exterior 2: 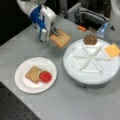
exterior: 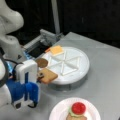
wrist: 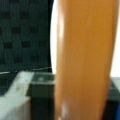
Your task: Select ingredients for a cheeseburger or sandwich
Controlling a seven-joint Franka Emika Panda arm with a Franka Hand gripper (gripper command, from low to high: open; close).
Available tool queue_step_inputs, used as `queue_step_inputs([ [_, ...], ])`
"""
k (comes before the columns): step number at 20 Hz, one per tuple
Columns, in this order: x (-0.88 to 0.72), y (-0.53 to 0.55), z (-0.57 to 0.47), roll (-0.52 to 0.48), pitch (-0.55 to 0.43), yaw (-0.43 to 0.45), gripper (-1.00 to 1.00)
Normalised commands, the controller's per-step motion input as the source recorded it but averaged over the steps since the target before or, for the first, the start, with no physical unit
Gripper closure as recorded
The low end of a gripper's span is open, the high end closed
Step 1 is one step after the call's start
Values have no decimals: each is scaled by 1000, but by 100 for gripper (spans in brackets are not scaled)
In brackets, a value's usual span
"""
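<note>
Gripper (exterior 2: 53, 32) closed on toast (exterior 2: 60, 38), held flat, clear of tray (exterior 2: 75, 53). Sandwich (exterior 2: 38, 75) lies below gripper toward a front view's bottom-left, on plate (exterior 2: 21, 80).

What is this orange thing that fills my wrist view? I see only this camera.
Observer: It is a toast square, held by the pincer above the table, beside the segmented tray.
Operator: Is something already on the plate?
Observer: Yes. The white plate carries a toast square with a red disc on it; a front view shows a green disc under the red one.
Operator: What remains in the tray?
Observer: A yellow cheese square and a brown patty.
</note>
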Motion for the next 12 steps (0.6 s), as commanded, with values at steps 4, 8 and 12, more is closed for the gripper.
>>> queue_step_inputs([
  [4, 669, -162, 88, -243, 159, 351, 100],
  [8, 695, -163, -45, -405, 141, 307, 100],
  [12, 522, -209, -92, -338, 172, 240, 100],
])
